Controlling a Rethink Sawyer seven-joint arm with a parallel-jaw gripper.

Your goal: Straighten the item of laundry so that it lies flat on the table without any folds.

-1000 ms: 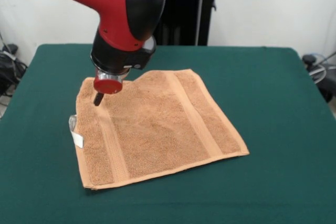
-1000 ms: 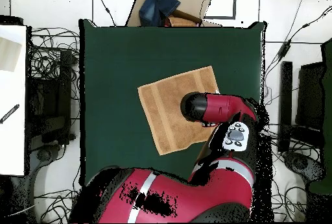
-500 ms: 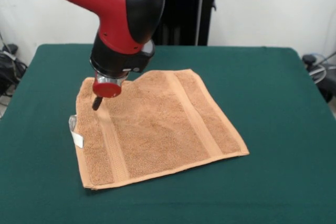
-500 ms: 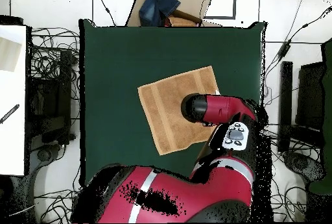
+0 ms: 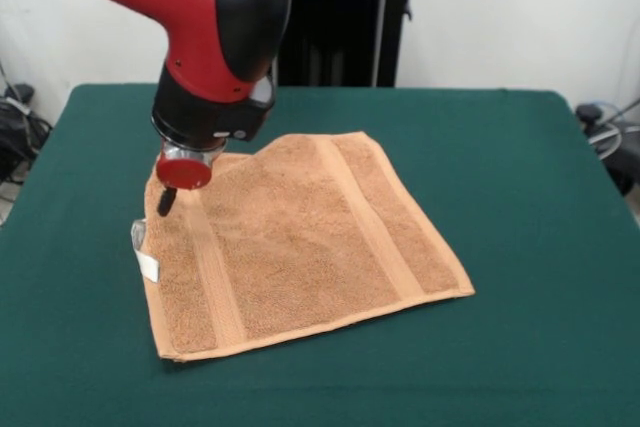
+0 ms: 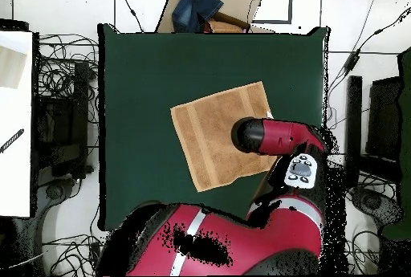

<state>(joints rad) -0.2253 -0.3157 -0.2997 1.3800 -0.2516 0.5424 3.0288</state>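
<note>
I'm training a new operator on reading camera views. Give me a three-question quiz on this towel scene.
1. True or false: the towel lies spread open on the table.
2. In the front view, the end effector is over which part of the towel? A) the far left corner B) the near right corner C) the centre
3. Fill in: the white loop tag sticks out from the towel's ____ edge in the front view.

Key: 1 true; 2 A; 3 left.
</note>
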